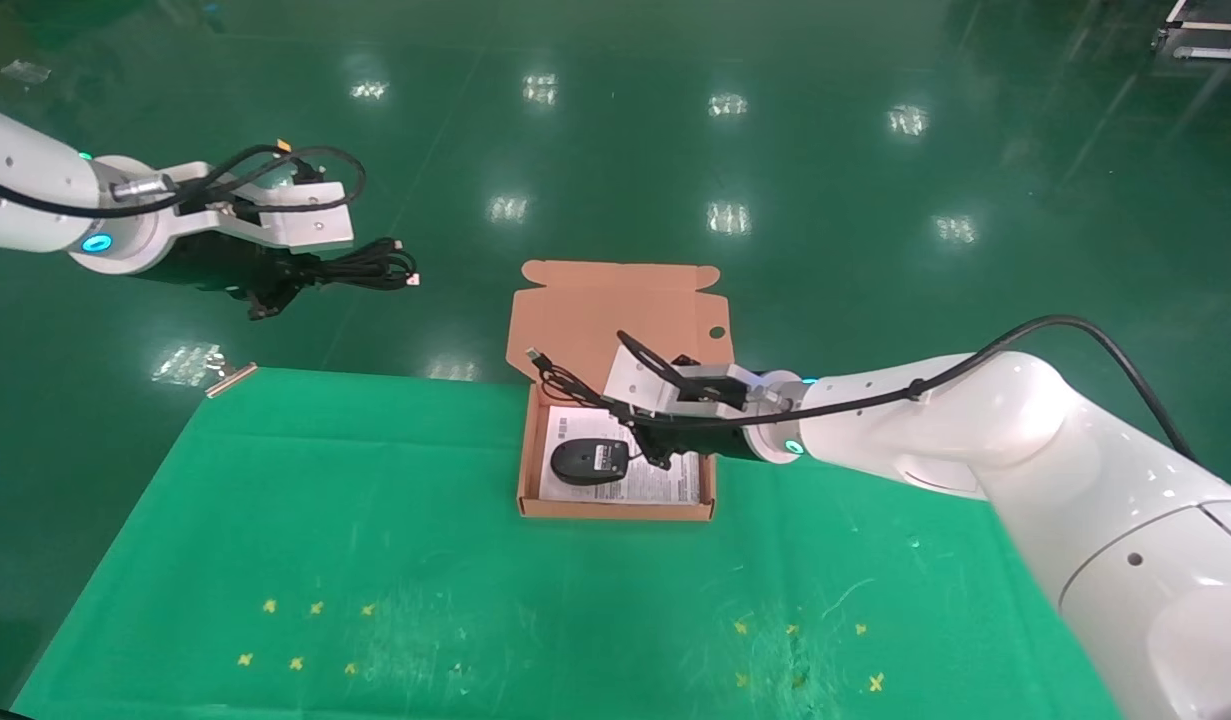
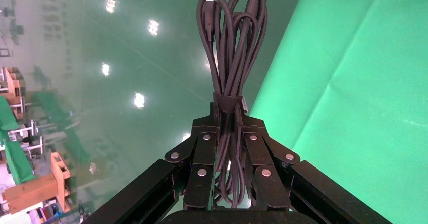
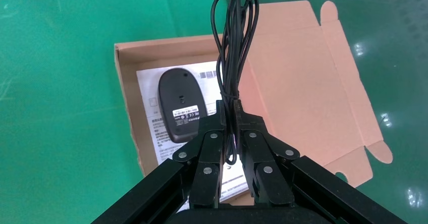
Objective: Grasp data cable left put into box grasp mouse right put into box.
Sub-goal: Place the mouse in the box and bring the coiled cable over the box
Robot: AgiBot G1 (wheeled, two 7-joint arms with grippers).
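Left gripper (image 2: 229,133): clamped on the cable (image 2: 233,42), held off the table's left.
Right gripper (image 3: 229,128): closed on the cord (image 3: 236,42) over the box (image 1: 620,310).
Mouse (image 1: 587,461): laid underside-up in the box.

Green table cloth (image 1: 375,520) filling the lower part of the frame. Brown box (image 1: 615,507) sitting open near the middle, at the far edge. Small yellow crosses (image 1: 305,635) near the bottom.
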